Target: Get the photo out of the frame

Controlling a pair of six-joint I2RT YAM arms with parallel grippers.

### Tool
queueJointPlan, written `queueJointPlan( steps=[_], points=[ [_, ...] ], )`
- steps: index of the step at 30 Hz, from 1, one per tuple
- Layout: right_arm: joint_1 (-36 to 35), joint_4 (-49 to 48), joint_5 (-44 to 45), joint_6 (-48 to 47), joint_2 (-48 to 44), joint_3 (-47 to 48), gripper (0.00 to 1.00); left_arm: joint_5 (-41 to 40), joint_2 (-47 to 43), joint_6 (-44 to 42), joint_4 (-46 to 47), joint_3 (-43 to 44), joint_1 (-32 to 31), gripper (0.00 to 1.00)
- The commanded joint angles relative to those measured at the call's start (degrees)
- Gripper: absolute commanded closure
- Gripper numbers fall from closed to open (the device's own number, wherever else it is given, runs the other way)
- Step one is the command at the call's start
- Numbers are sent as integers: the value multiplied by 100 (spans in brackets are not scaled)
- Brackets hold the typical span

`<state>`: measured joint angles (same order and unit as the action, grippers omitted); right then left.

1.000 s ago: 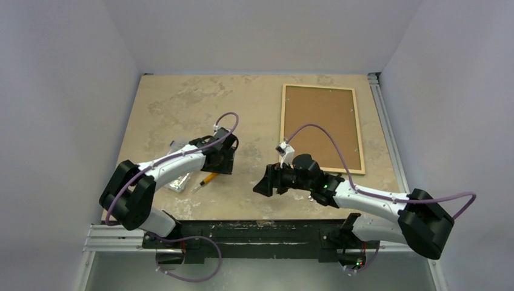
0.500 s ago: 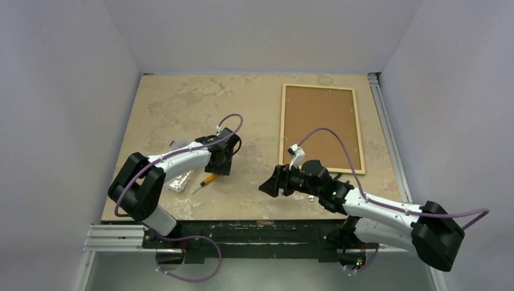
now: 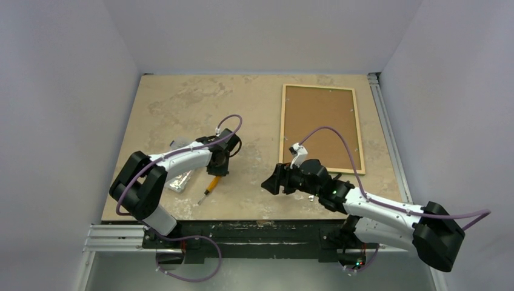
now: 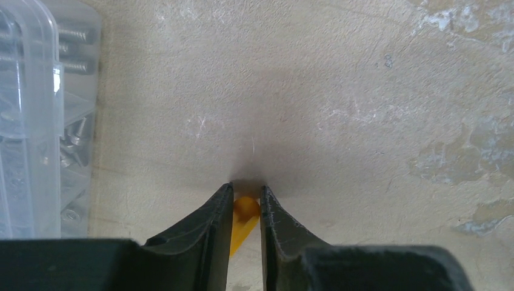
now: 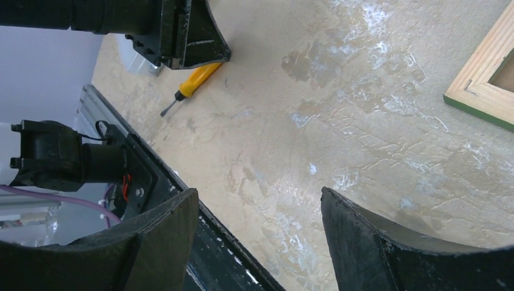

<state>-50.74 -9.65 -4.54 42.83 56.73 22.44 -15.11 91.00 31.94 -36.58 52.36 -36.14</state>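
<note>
The frame [image 3: 282,124] lies face down at the back right of the table, its pale wood rim showing a thin green edge [image 5: 479,108]. A plain brown board [image 3: 321,127] fills it, the frame's backing; the photo is hidden. My left gripper [image 3: 219,170] [image 4: 246,189] points down at the table's front left, its jaws closed on the round end of a yellow-handled screwdriver [image 3: 210,185] [image 4: 244,212]. My right gripper [image 3: 270,182] [image 5: 257,193] hovers open over bare table, left of the frame's near corner, holding nothing.
A clear plastic box [image 3: 180,180] [image 4: 36,121] of screws sits just left of the left gripper. The screwdriver's metal tip [image 5: 166,111] points toward the table's front edge, where a black rail [image 3: 254,229] runs. Grey walls enclose the table on three sides.
The left jaws have narrowed onto the screwdriver's handle, and the screwdriver has swung to point more toward the front edge. The right arm has drifted slightly right and forward.
</note>
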Motion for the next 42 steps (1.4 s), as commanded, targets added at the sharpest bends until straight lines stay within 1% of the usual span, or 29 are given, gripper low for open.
queueJointPlan(
  steps=[1,3,5,6,7,9,10,11,12,16,17,18,19,21,23,24,26,28,31,35,37,39,42],
  points=[
    [-29,89,173,-109,169,378,27,62,-99,5,-32,38,-46,84],
    [-24,95,178,-167,264,433,26,71,-152,-81,-15,34,-87,88],
    [-24,111,105,-213,370,490,26,129,-198,-152,24,37,-116,90],
    [-25,105,90,-197,432,506,26,187,-219,-169,67,40,-122,94],
    [-24,104,108,-194,490,526,25,219,-237,-184,91,51,-128,95],
    [-24,125,99,-231,630,588,25,259,-257,-223,128,91,-125,96],
    [-28,152,82,-284,704,634,25,263,-266,-227,117,129,-123,94],
    [-25,193,76,-327,796,690,25,263,-275,-214,87,174,-128,90],
    [-24,247,80,-373,903,752,25,263,-309,-175,52,218,-129,83],
    [-25,372,37,-495,1118,896,24,287,-676,139,-183,289,-126,40],
    [-28,377,27,-515,1147,909,24,307,-822,225,-235,280,-126,32],
    [-24,372,5,-547,1168,918,24,340,-1020,327,-277,276,-126,26],
    [-26,356,-27,-555,1199,921,24,334,-1162,438,-367,282,-130,22],
    [-28,349,-71,-564,1252,933,24,254,-1414,762,-579,294,-119,18],
    [-26,338,-83,-574,1295,939,24,270,-1553,1289,-791,251,-117,17],
    [-24,315,-76,-582,1308,919,25,404,-1567,1564,-847,181,-124,18],
    [-24,226,-77,-569,1323,870,25,838,-1532,1986,-686,-78,-140,19],
    [-26,167,-98,-527,1351,850,24,978,-1385,2303,-639,-222,-201,21],
    [-28,252,-82,-487,1363,904,25,1086,-1182,2406,-449,-261,-269,24],
    [-28,444,3,-455,1266,972,26,1420,-882,2627,132,-339,-324,29],
    [-28,586,44,-426,1194,1005,26,1483,-650,2745,185,-349,-344,32],
    [-28,760,150,-434,1095,1032,26,1485,-460,2812,212,-373,-358,38],
    [-23,953,357,-422,859,1041,26,1442,-214,2822,152,-398,-359,41]
  ],
)
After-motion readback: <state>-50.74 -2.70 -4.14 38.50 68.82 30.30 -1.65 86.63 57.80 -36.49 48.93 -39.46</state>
